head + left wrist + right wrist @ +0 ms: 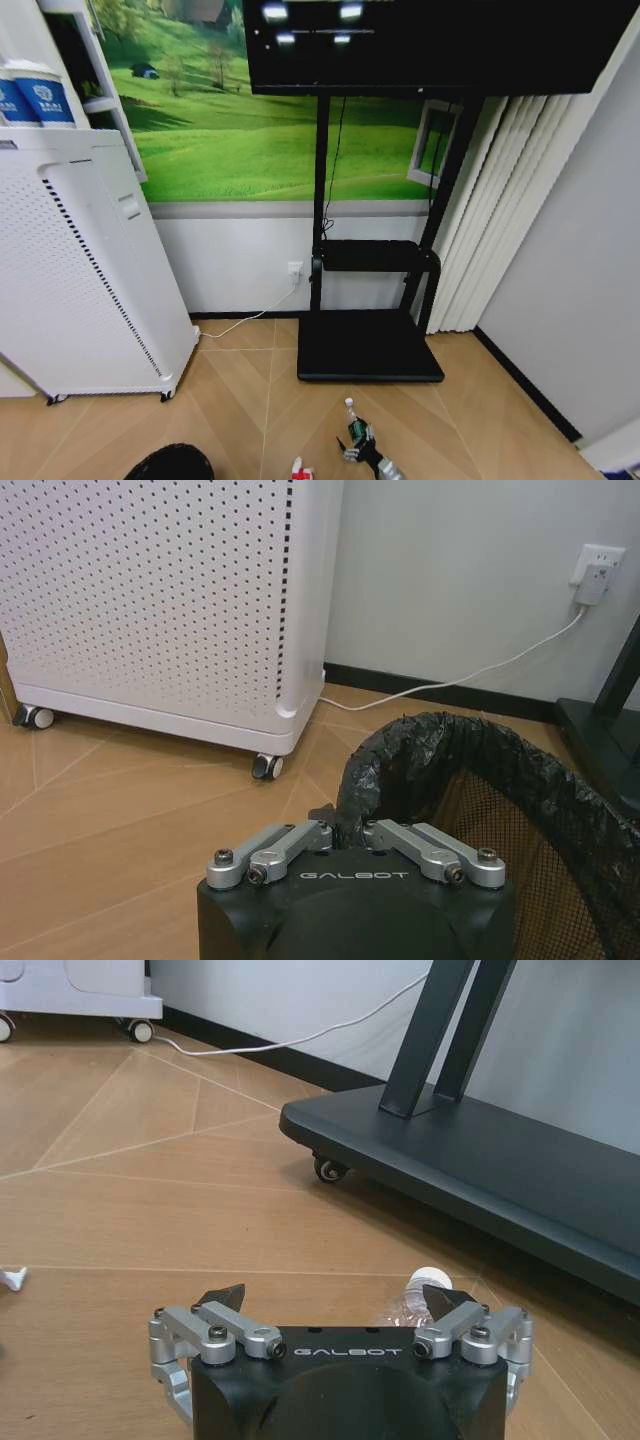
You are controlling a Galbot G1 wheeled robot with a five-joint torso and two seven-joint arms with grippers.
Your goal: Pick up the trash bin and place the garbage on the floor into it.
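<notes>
The trash bin (470,780) is a black mesh basket lined with a black bag. My left gripper (340,830) is shut on its near rim. In the head view the bin (170,463) sits at the bottom left edge. One piece of garbage, a small clear bottle (351,416) with a green label and white cap, lies on the wood floor. My right gripper (361,446) is low over it and open. In the right wrist view the bottle (412,1300) lies between the spread fingers, close to one fingertip (440,1295). A red-and-white wrapper (300,468) lies just left of the bottle.
A tall white perforated appliance (80,270) on castors stands at the left. The flat black TV-stand base (370,345) on small wheels lies just beyond the bottle. A white cord (450,685) runs along the skirting to a wall socket (597,568).
</notes>
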